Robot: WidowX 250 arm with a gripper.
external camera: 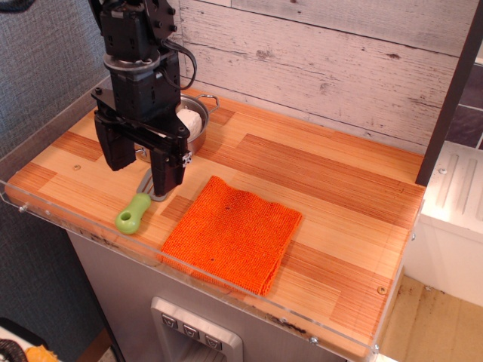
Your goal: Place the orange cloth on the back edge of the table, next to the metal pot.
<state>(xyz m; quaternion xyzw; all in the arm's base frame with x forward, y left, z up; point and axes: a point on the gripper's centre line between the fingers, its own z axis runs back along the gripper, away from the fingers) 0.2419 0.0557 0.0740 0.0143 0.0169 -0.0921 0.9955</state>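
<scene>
I see the coarse woven orange cloth (232, 235) flat near the front of the table (339, 181) — my gripper (142, 167) hangs open, empty, before the shiny round metal pot (194, 121).

**Bystanders around the spatula**

A green-handled spatula (136, 211) lies near the front rim, its grey blade mostly hidden. Behind it rises a whitewashed plank wall (324, 68). Far to its right stands a white appliance (453, 219); below it, a grey switch panel (192, 335).

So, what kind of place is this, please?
Probably a toy-kitchen robot test bench: a small wooden table with a clear rim, a metal pot, a green-handled spatula, and a plank backdrop wall.
</scene>
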